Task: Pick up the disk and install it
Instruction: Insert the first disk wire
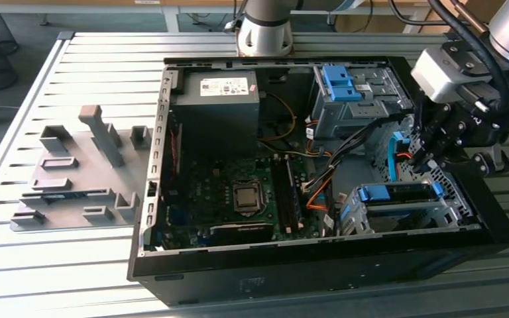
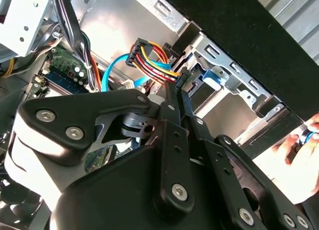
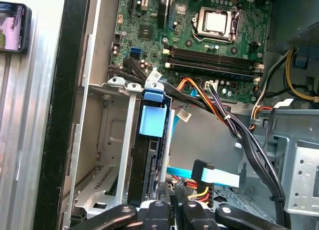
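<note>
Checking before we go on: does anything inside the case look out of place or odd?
Nothing looks damaged. The disk sits in the metal bay, and the gripper is right beside it. Loose cables run across the case floor nearby.

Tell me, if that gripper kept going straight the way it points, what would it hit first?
Probably the coloured cable bundle plugged in just past the gripper tips in the second wrist view, beside the grey metal bay. Depth is hard to judge, so it might slip past.

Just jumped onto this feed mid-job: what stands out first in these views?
The open computer case on the slatted table, motherboard bare in the middle. The gripper hangs over the case's side at the exterior view's right, above a grey metal bay with the disk in its bright blue carrier on it.
</note>
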`<act>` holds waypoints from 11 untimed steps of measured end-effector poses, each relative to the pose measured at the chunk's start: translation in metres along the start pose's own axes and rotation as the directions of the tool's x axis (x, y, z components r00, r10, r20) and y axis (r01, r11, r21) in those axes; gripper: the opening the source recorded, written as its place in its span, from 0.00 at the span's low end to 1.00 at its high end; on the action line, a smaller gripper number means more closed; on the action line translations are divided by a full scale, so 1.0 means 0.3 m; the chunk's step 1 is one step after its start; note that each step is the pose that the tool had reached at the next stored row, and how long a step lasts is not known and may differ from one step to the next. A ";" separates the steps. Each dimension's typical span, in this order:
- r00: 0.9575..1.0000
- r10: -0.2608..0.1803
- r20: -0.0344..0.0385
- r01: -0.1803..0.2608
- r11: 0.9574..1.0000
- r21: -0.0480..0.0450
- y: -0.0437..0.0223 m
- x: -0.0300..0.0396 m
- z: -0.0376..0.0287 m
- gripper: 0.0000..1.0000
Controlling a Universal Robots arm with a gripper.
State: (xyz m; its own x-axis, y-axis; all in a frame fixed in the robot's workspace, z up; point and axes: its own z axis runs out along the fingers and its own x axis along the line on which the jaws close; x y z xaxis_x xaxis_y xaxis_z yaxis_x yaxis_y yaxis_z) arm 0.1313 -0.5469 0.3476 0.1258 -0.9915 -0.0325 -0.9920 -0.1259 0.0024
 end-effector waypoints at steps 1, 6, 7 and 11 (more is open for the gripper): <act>1.000 0.012 0.000 -0.012 1.000 0.000 0.000 0.000 0.000 0.16; 0.995 0.101 0.000 -0.101 0.995 0.003 0.000 0.000 0.002 0.16; 0.993 0.117 0.000 -0.117 0.993 0.004 0.000 0.000 0.002 0.16; 0.991 0.134 0.000 -0.134 0.991 0.005 0.017 -0.002 0.003 0.16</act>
State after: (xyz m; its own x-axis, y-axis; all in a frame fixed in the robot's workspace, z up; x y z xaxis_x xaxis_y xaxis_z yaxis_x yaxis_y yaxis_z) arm 0.1261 -0.5469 0.3468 -0.0082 -0.9994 -0.0323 -1.0000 0.0081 0.0022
